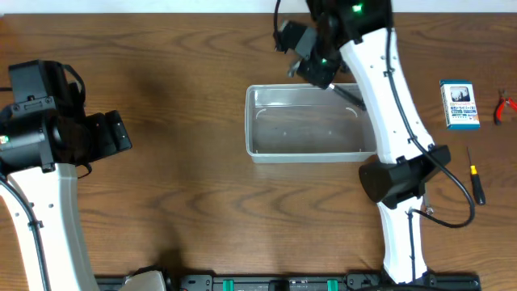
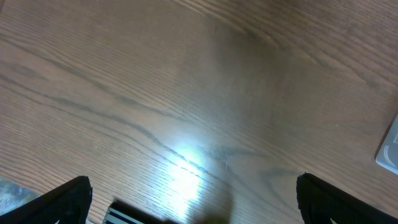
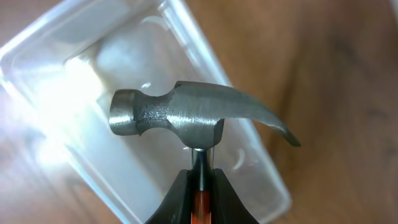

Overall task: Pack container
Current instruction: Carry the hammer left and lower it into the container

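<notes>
At the far left, we are holding the left tool (image 2: pixel 194 205) high over bare worktop (image 1: pixel 178 186). Its fingers are standing well apart with nothing between them, so we are judging that arm to be idle in this step.

Moving to the middle, the clear container (image 1: pixel 303 125) is lying open on the worktop, and no item is showing inside it.

Above its far right part, we are carrying the hammer (image 3: pixel 180 115) in the right tool (image 3: pixel 200 186), whose fingers are clamped on the neck just under the steel head. In the wrist view the striking face is hanging over the container's inside, while the claw is reaching out past the rim toward the bare wood. We are therefore reading this as the placing step, not yet done.

The next move is calling for us to bring the claw inside the wall, line the hammer up along the container's long side and lower it before letting go. Otherwise the claw may catch the rim and tip or push the container.

To the right, a boxed pack (image 1: pixel 460 103), red pliers (image 1: pixel 505 105) and a screwdriver (image 1: pixel 477 186) are lying well apart from the container, likely next for packing. Open wood is surrounding the container on its left and near sides.
</notes>
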Available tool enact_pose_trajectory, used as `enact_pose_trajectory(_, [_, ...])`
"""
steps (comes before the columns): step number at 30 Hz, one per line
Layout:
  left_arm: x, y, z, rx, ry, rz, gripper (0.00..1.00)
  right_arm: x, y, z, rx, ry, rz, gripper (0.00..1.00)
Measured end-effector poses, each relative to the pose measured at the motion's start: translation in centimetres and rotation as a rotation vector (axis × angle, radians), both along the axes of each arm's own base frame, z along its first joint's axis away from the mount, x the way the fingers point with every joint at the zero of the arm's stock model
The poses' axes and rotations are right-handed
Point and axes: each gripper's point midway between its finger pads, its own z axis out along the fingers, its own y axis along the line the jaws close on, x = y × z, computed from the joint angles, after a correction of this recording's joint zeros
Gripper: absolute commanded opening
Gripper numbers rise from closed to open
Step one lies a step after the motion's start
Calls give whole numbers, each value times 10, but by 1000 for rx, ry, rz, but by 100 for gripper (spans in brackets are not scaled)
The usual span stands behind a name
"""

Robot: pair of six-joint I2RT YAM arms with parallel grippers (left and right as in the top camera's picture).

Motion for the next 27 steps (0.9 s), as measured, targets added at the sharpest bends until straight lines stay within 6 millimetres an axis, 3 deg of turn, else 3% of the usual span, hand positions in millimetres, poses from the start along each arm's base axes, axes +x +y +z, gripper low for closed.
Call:
enact_pose_trajectory(5, [0, 0, 0, 0, 0, 0, 98, -17, 2, -35, -36, 121, 58, 10])
enact_pose_trajectory(10, [0, 0, 0, 0, 0, 0, 98, -23, 8, -56, -50, 160, 125, 11])
enact_pose_trajectory(18, [0, 0, 0, 0, 0, 0, 98, -29, 6, -68, -67, 190, 209, 17])
enact_pose_trajectory(27, [0, 0, 0, 0, 0, 0, 98, -26, 10, -71, -63, 163, 384, 13])
